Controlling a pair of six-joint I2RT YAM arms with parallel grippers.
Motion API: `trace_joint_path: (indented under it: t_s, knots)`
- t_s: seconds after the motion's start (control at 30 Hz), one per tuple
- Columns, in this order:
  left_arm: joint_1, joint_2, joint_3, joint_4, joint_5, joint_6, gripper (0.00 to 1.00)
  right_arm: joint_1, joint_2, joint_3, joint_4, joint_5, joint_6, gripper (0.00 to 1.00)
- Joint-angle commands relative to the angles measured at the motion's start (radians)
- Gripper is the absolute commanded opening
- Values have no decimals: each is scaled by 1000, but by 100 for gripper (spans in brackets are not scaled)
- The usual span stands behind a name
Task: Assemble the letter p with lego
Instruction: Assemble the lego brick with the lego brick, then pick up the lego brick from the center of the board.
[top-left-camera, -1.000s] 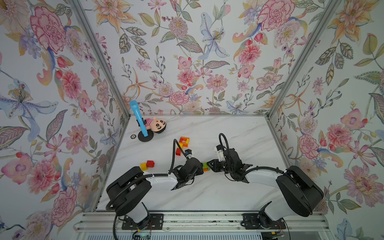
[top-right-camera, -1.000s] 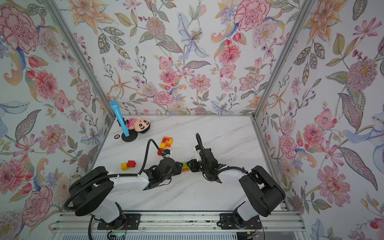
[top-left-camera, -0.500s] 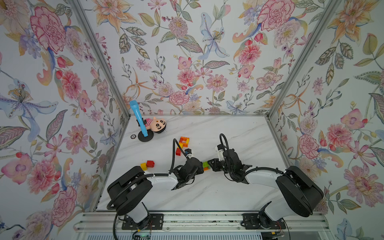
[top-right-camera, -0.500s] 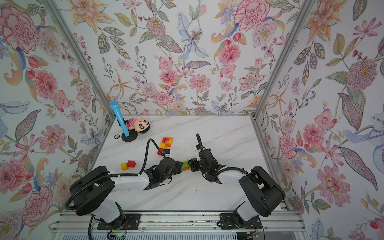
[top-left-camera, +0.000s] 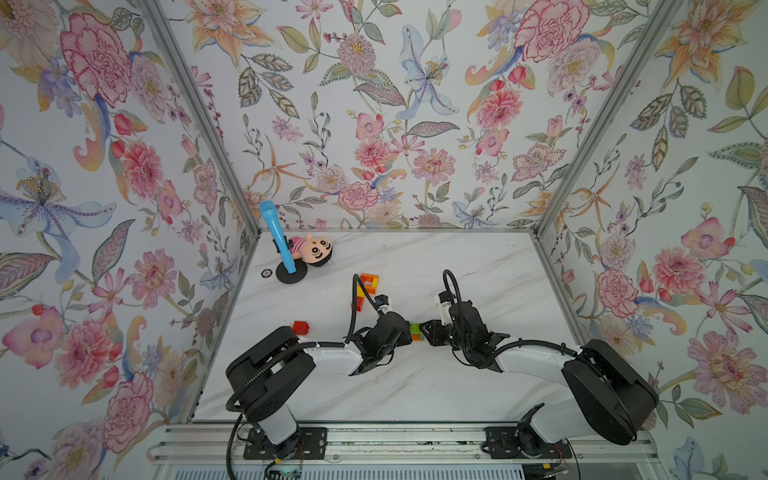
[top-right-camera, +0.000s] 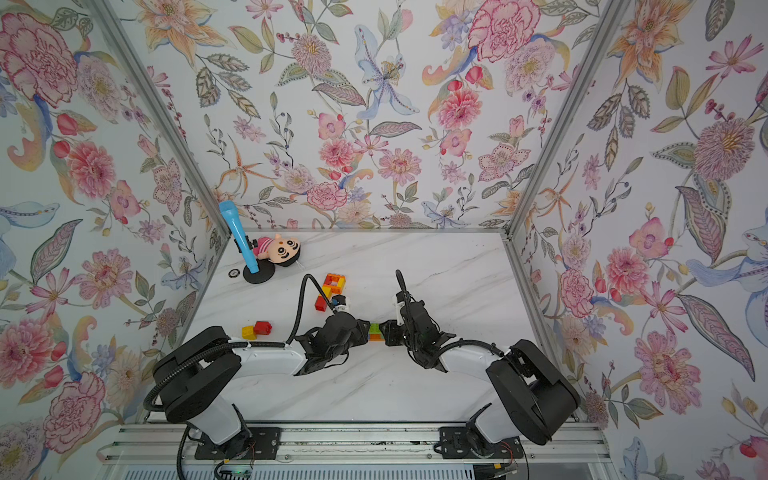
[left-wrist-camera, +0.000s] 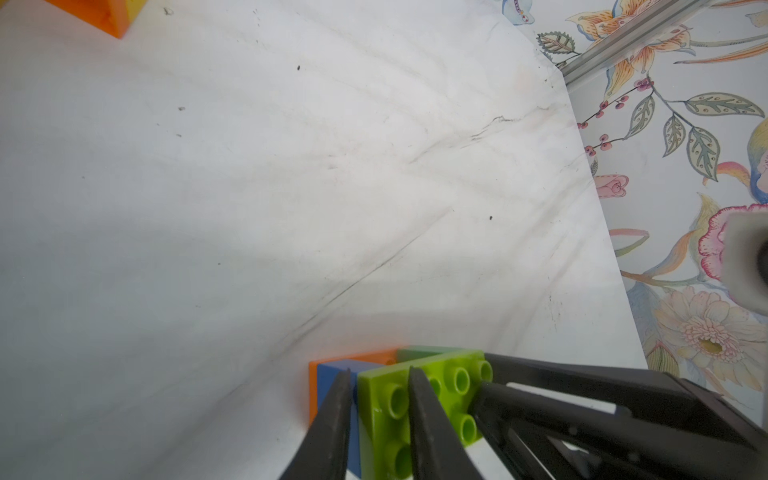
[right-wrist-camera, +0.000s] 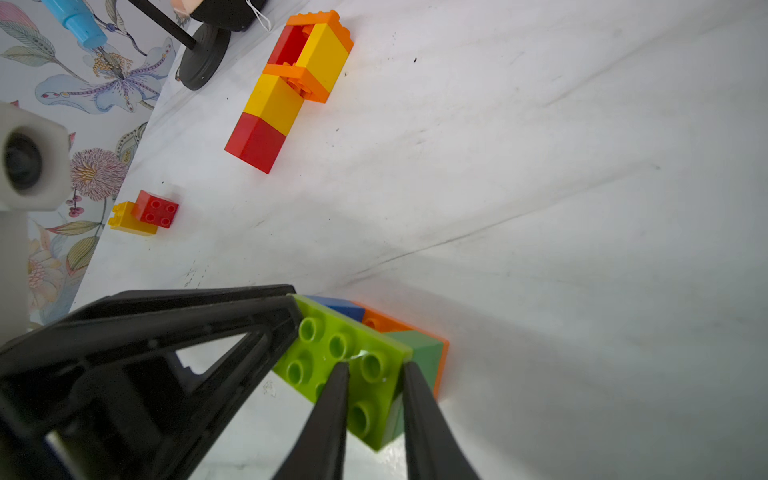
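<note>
Marble tabletop carries a lime-green brick near its centre, studs up atop a blue, orange and dark-green cluster. Its long axis runs from the left gripper to the right gripper, and each pinches one short end, tips facing.

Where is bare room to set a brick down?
Bare: table at back right, beyond the right arm; front strip along the rail. Crowded: centre, where left gripper and right gripper clamp the green brick stack; left half, with brick assembly, loose bricks, doll, microphone.
</note>
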Motion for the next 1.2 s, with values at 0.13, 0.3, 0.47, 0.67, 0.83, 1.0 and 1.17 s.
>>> trace_joint_path:
  t_s: [0.13, 0.3, 0.47, 0.67, 0.83, 1.0, 1.17]
  knots:
    - [-19, 24, 23, -91, 43, 41, 32, -5, -44, -22, -49, -38, -6, 32]
    - [-17, -31, 41, -179, -17, 74, 41, -17, -66, -17, -63, -40, -14, 40]
    - [2, -133, 88, -340, -104, 160, 58, -51, -128, -10, -108, -40, -42, 49]
    - [90, -306, 82, -504, -161, 246, 71, -102, -226, -16, -162, -42, -84, 56]
    - [239, -451, 41, -688, -227, 281, 79, -137, -281, -22, -174, -72, -133, 58]
    - [439, -560, -14, -857, -310, 277, 84, -156, -316, -24, -183, -90, -177, 60]
    - [634, -601, -75, -849, -283, 340, 86, -172, -324, -28, -174, -106, -179, 61]
